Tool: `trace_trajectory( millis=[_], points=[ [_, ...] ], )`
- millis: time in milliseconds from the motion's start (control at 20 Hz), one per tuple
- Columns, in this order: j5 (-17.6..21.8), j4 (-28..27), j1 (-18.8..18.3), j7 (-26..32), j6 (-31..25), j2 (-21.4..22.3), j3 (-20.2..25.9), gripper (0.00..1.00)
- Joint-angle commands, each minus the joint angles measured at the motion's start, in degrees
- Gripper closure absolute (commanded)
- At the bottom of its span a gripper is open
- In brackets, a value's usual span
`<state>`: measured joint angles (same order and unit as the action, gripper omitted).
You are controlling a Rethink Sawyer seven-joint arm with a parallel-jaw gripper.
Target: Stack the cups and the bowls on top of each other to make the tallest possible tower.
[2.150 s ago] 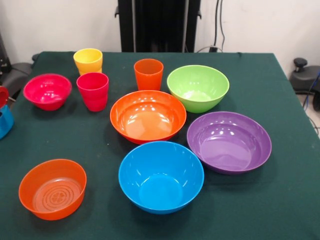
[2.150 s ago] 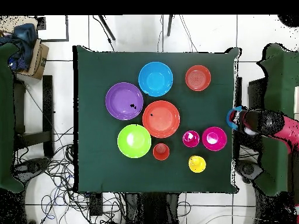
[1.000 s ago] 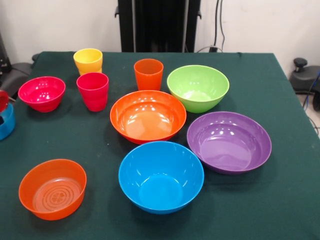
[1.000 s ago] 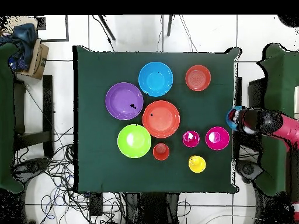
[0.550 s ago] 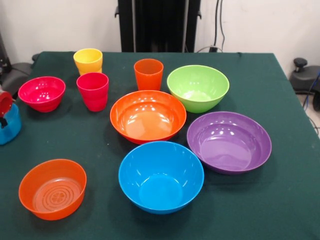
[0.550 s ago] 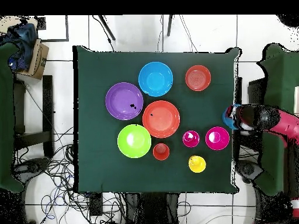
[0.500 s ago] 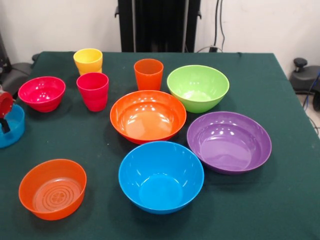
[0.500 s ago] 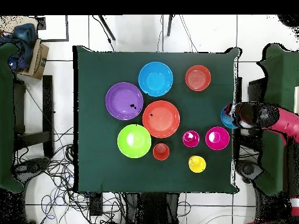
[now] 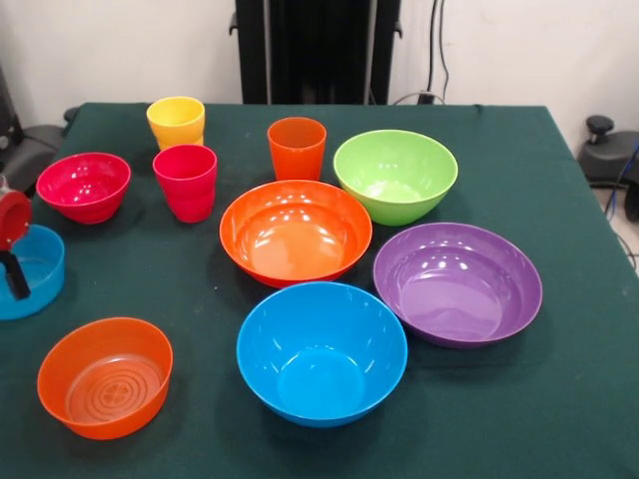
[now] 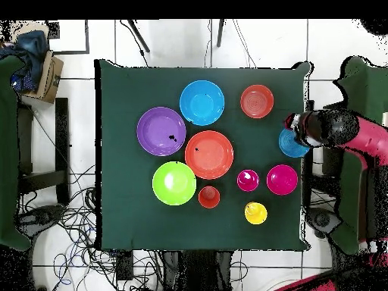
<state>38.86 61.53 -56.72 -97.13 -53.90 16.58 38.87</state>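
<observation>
My gripper (image 9: 12,284) enters at the left edge of the front view, one black finger inside the small translucent blue bowl (image 9: 32,271), jaws wide open. Overhead, the gripper (image 10: 297,136) is over that bowl (image 10: 291,144) at the table's right edge. Beside it are the magenta bowl (image 9: 84,185) and the translucent orange bowl (image 9: 105,376). The yellow cup (image 9: 176,120), red-pink cup (image 9: 186,180) and orange cup (image 9: 297,147) stand upright. The large orange bowl (image 9: 296,232), green bowl (image 9: 395,175), purple bowl (image 9: 457,282) and blue bowl (image 9: 321,351) sit apart. No tower is in view.
A dark green cloth covers the table (image 9: 559,200). The red and black arm (image 10: 345,130) reaches in from the right side of the overhead view. Cables (image 10: 68,220) and a cardboard box (image 10: 47,76) lie on the floor beside the table.
My gripper has moved the small translucent blue bowl from beyond the table's edge inward over the cloth. Early on the magenta bowl shifted slightly toward that edge. The other cups and bowls have stayed put.
</observation>
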Motion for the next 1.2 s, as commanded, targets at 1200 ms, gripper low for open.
trace_trajectory(
  millis=[1200],
  points=[
    [-16.3, 0.6, 10.8, -3.9, -13.8, 11.6, -6.2, 0.00]
  ],
)
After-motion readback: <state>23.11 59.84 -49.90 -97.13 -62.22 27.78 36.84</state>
